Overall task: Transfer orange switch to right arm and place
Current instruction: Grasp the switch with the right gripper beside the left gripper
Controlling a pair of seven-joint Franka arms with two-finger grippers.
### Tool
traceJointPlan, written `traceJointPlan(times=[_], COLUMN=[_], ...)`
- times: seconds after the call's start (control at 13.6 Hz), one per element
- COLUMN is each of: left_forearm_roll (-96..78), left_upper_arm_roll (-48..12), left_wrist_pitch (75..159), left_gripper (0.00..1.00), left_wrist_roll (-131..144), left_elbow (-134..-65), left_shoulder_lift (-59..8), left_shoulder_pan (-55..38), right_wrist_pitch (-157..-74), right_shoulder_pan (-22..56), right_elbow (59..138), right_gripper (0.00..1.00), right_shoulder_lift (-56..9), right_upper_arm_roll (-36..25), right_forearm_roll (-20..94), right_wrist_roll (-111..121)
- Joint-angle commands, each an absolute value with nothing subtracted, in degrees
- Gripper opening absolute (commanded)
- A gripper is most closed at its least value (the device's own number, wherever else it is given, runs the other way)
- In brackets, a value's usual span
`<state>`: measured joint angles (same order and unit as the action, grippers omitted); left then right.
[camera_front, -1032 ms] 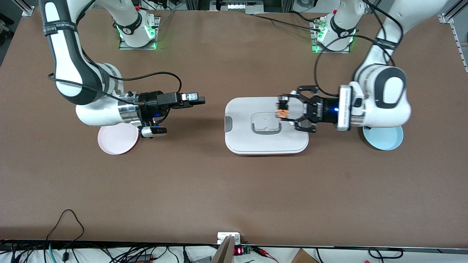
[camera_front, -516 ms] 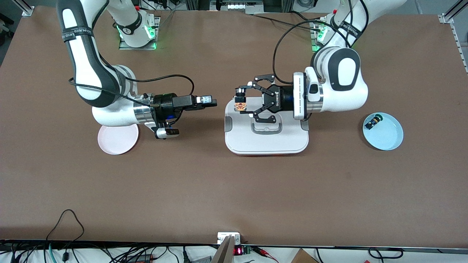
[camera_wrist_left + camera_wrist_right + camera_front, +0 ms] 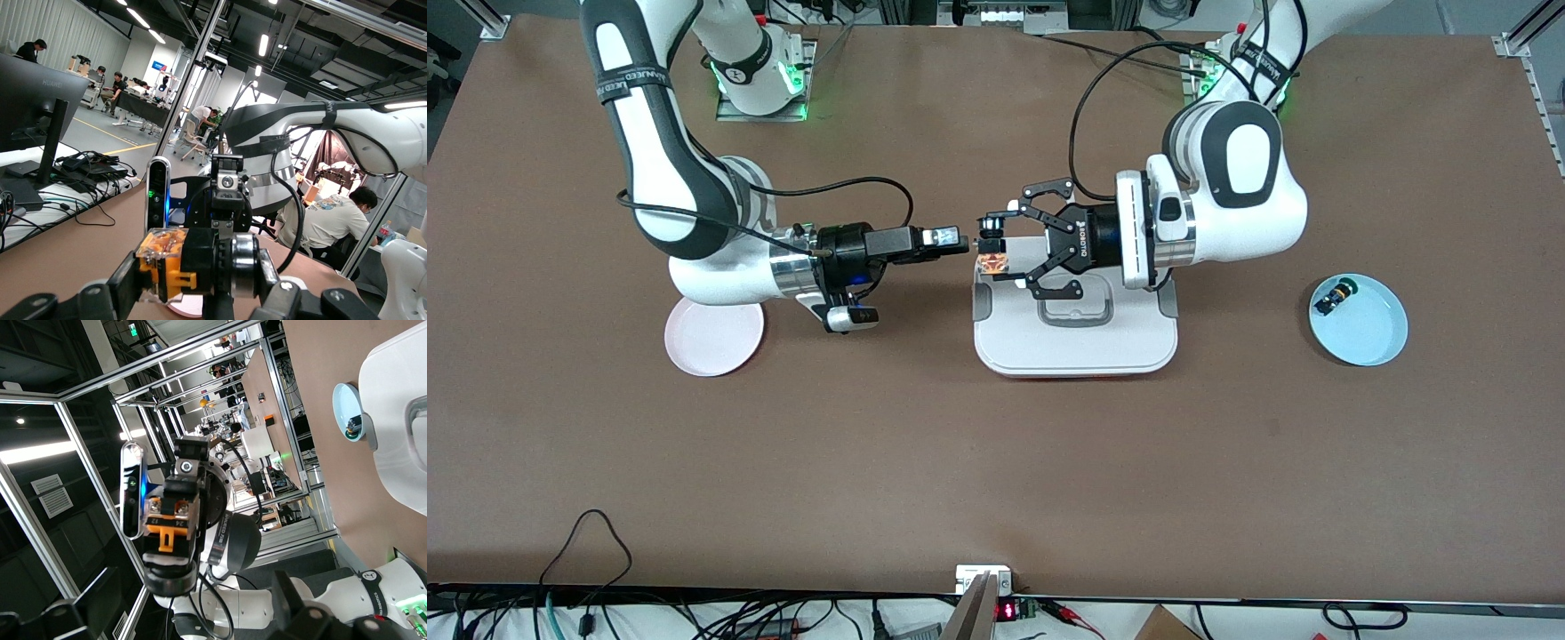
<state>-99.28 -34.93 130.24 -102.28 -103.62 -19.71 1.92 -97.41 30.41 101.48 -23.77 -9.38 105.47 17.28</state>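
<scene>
My left gripper (image 3: 993,251), the wide linkage one, is shut on the orange switch (image 3: 992,261) and holds it in the air over the edge of the white lidded box (image 3: 1076,342) toward the right arm's end. In the left wrist view the switch (image 3: 167,263) sits clamped between my left gripper's (image 3: 200,280) pads. My right gripper (image 3: 958,240), slim and black, faces the switch a short gap away, open and empty. The right wrist view shows the switch (image 3: 170,533) straight ahead of my right gripper (image 3: 187,620), whose fingers stand wide apart.
A pink plate (image 3: 711,342) lies on the table under the right arm. A blue plate (image 3: 1369,333) at the left arm's end holds a small black part with a green cap (image 3: 1334,295). The blue plate also shows in the right wrist view (image 3: 348,410).
My left arm carried the switch across the white box toward the right arm's end, uncovering the blue plate. My right gripper moved toward the switch, closing the gap.
</scene>
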Motion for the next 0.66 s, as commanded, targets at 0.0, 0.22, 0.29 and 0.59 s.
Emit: traceJointPlan(times=[0.0, 0.22, 0.29, 0.59], left_forearm_roll=[-100.3, -100.1, -100.1, -100.1], left_upper_arm_roll=[-35.1, -35.1, -35.1, -35.1], left_wrist_pitch=[132.1, 132.1, 132.2, 132.1], left_gripper=[0.00, 0.00, 0.00, 0.00], left_wrist_roll=[-102.0, -102.0, -102.0, -102.0], left_elbow=[-101.0, -101.0, -101.0, -101.0], left_shoulder_lift=[-21.5, -21.7, -21.9, -21.9], left_shoulder_pan=[0.5, 0.4, 0.4, 0.5], right_wrist_pitch=[-98.4, -99.7, -99.6, -99.6], right_shoulder_pan=[30.3, 29.9, 29.7, 29.6], right_elbow=[98.7, 98.0, 97.7, 95.4], right_gripper=[1.00, 1.00, 1.00, 1.00], right_shoulder_lift=[-25.3, -25.4, -25.7, -26.7], right_upper_arm_roll=[-8.5, -8.4, -8.4, -8.4], right_forearm_roll=[106.4, 106.3, 106.3, 106.3], right_wrist_roll=[17.6, 17.2, 17.2, 17.2])
